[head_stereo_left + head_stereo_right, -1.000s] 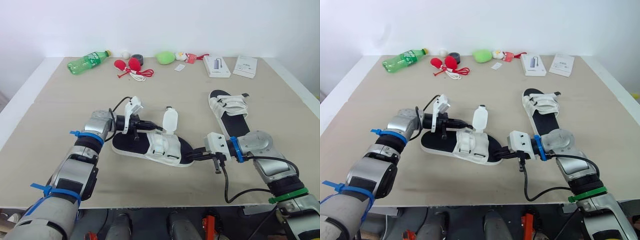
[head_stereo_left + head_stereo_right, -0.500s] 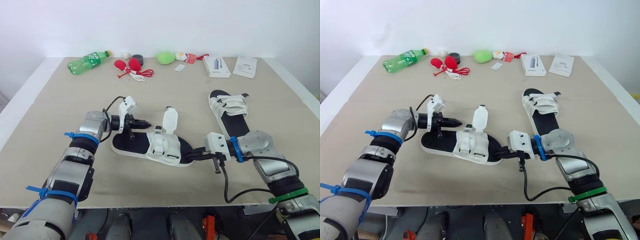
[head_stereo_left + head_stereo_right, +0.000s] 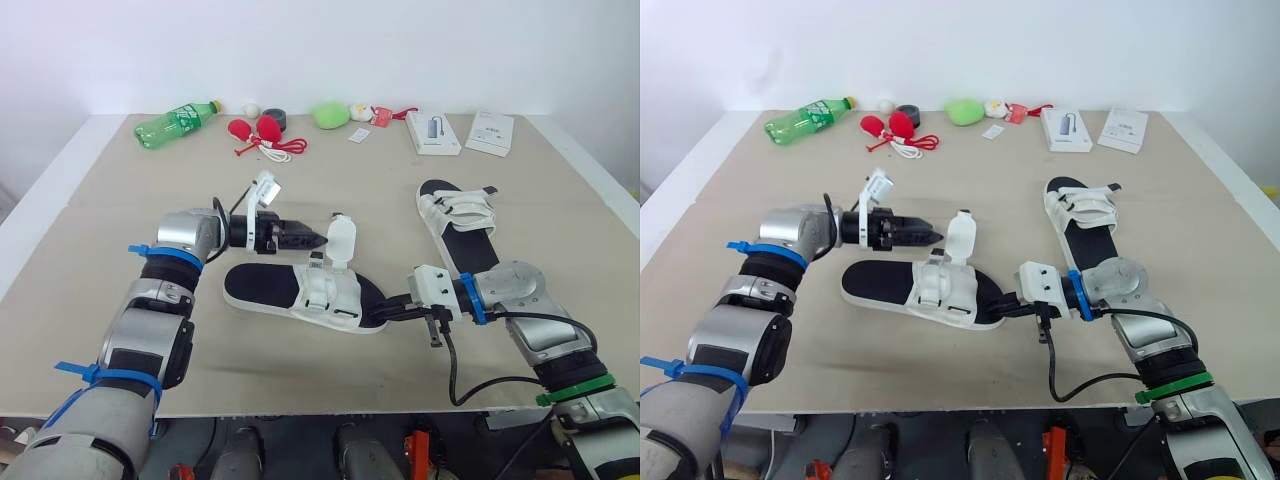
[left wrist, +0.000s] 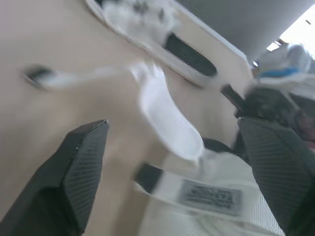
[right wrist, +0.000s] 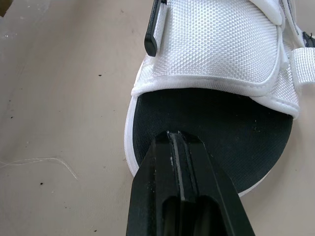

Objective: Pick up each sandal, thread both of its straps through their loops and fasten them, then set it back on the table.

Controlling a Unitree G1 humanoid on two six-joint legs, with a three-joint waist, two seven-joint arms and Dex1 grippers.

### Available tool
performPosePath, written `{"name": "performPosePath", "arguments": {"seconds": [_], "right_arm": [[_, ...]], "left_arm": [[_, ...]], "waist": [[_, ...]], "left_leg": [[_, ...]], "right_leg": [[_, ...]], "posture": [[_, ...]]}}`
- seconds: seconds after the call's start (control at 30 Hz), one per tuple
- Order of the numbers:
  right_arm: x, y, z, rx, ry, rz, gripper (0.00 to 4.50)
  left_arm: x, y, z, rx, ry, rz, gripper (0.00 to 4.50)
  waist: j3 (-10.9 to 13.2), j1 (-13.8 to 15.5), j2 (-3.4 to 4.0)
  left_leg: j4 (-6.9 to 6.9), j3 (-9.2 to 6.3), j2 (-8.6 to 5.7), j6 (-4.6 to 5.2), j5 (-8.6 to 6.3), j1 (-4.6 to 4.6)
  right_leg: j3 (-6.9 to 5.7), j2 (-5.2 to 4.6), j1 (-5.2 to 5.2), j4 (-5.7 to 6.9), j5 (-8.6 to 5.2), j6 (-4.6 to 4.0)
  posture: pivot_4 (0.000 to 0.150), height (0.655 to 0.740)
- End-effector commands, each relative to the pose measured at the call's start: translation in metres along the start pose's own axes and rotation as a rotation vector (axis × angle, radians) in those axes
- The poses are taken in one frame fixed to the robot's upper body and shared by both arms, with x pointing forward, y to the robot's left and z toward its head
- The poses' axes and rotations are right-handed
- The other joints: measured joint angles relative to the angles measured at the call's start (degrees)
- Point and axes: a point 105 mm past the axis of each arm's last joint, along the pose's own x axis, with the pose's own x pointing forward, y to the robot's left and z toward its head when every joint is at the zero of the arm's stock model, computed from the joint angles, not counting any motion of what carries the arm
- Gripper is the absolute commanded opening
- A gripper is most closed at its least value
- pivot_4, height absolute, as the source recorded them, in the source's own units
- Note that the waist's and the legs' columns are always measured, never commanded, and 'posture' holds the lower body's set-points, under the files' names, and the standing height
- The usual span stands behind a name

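Sandal nearest the robot (image 3: 300,292) lies flat on the table (image 3: 120,200), with the clenched right gripper (image 3: 393,308) over its toe, grasping nothing. Just beyond, the left gripper (image 3: 312,239) is spread wide beside the upright loose strap (image 3: 341,243); closing off-centre could flick that floppy strap aside or drag the sandal from under the right tip. Farther right lies the second sandal (image 3: 455,220), well apart.

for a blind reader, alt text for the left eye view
The open left gripper points toward the raised strap of a white sandal on the table, while the shut right gripper sits at its toe end. A second sandal lies farther back.
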Motion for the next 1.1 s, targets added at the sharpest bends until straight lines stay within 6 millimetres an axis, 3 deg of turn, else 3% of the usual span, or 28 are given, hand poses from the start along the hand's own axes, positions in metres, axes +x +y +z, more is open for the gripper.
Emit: {"name": "performPosePath", "arguments": {"seconds": [0.03, 0.43, 0.63, 0.8, 0.93, 1.03, 1.07, 1.1], "right_arm": [[0.000, 0.004, -0.012, 0.028, 0.056, 0.008, 0.00], [0.000, 0.004, -0.011, 0.032, 0.054, -0.015, 0.00], [-0.003, 0.005, -0.012, 0.035, 0.062, -0.025, 0.00], [-0.003, 0.005, -0.012, 0.036, 0.064, -0.027, 0.00], [-0.003, 0.005, -0.012, 0.034, 0.065, -0.028, 0.00], [-0.003, 0.005, -0.012, 0.033, 0.067, -0.030, 0.00], [-0.003, 0.005, -0.012, 0.033, 0.067, -0.030, 0.00], [-0.003, 0.005, -0.012, 0.033, 0.068, -0.030, 0.00]], "left_arm": [[0.012, -0.007, 0.006, 0.034, 0.030, -0.016, 4.45], [0.066, -0.026, 0.020, 0.050, 0.021, -0.108, 4.45], [0.073, -0.028, 0.026, -0.010, -0.008, -0.117, 4.45], [0.074, -0.019, 0.032, -0.038, -0.057, -0.035, 4.45], [0.076, -0.020, 0.049, -0.066, -0.150, -0.016, 4.45], [0.077, -0.025, 0.058, -0.084, -0.186, -0.038, 3.61], [0.078, -0.026, 0.059, -0.086, -0.190, -0.040, 3.22], [0.078, -0.027, 0.061, -0.076, -0.192, -0.044, 2.52]], "waist": [[0.00, 0.01, 0.00], [0.00, -0.06, -0.01], [0.00, -0.12, -0.01], [0.01, -0.08, -0.01], [0.01, -0.07, -0.02], [0.01, -0.05, -0.02], [0.01, -0.06, -0.02], [0.01, -0.07, -0.02]], "left_leg": [[0.00, 0.00, 0.00, 0.00, 0.00, 0.00], [0.01, 0.00, -0.03, -0.01, -0.01, 0.00], [0.00, 0.00, -0.03, -0.01, -0.01, 0.00], [0.00, 0.00, -0.05, -0.01, -0.01, -0.01], [0.00, 0.00, -0.05, -0.01, 0.00, -0.01], [0.00, 0.00, -0.05, -0.01, 0.00, -0.02], [0.00, 0.00, -0.06, -0.02, -0.01, -0.02], [0.00, 0.00, -0.06, -0.02, -0.01, -0.02]], "right_leg": [[0.00, 0.00, 0.00, 0.00, 0.00, 0.00], [0.00, -0.01, 0.01, -0.02, 0.00, 0.01], [0.00, 0.00, -0.01, -0.02, 0.00, 0.02], [0.00, -0.02, -0.01, -0.02, -0.01, 0.03], [0.00, -0.02, 0.00, -0.02, -0.01, 0.04], [0.00, -0.02, -0.01, -0.02, -0.01, 0.04], [0.00, -0.02, -0.01, -0.02, -0.01, 0.05], [0.00, -0.02, -0.01, -0.02, -0.01, 0.05]], "posture": [[0.150, 0.7400], [0.150, 0.7400], [0.150, 0.7400], [0.150, 0.7400], [0.150, 0.7400], [0.150, 0.7400], [0.150, 0.7400], [0.150, 0.7400]]}}
